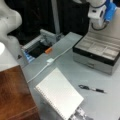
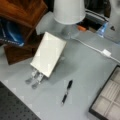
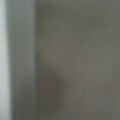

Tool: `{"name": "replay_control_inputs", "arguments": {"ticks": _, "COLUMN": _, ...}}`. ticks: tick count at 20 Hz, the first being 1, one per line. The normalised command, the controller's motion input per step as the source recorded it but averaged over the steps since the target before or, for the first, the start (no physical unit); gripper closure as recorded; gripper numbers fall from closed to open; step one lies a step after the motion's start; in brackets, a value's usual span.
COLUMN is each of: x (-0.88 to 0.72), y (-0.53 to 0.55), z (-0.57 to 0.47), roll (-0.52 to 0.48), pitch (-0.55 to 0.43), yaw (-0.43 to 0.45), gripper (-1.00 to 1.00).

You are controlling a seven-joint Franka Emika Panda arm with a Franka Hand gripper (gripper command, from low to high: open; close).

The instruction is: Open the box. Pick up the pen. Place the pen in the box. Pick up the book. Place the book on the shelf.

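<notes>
Box (image 1: 96,53) lid up, claw (image 1: 100,25) above its back edge, claw state can't tell; pen (image 1: 92,88) and book (image 1: 60,95) untouched on desk (image 1: 75,72).

Looks like a robotics lab: a white robot arm (image 1: 100,12) over a grey desk (image 1: 75,72), a black perforated mounting board (image 2: 12,107), loose white cable (image 2: 92,48), dark curtain (image 1: 32,15) behind, and equipment cluttering the back edge.

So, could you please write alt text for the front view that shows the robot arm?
An open box sits on a grey table, with the robot hand just above its back edge. A black pen lies in front of the box, and a white notebook leans on a stand.
</notes>
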Motion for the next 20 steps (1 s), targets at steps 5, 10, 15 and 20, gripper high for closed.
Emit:
{"name": "replay_control_inputs", "arguments": {"ticks": 5, "x": 0.25, "y": 0.00, "z": 0.32, "roll": -0.103, "pitch": 0.202, "yaw": 0.132, "gripper": -1.00}}
{"name": "replay_control_inputs", "arguments": {"ticks": 10, "x": 0.27, "y": -0.02, "z": 0.36, "roll": -0.091, "pitch": 0.217, "yaw": 0.126, "gripper": -1.00}}
{"name": "replay_control_inputs", "arguments": {"ticks": 15, "x": 0.32, "y": -0.18, "z": 0.39, "roll": -0.150, "pitch": 0.233, "yaw": 0.154, "gripper": -1.00}}
{"name": "replay_control_inputs", "arguments": {"ticks": 20, "x": 0.33, "y": -0.30, "z": 0.29, "roll": -0.261, "pitch": 0.214, "yaw": 0.186, "gripper": -1.00}}
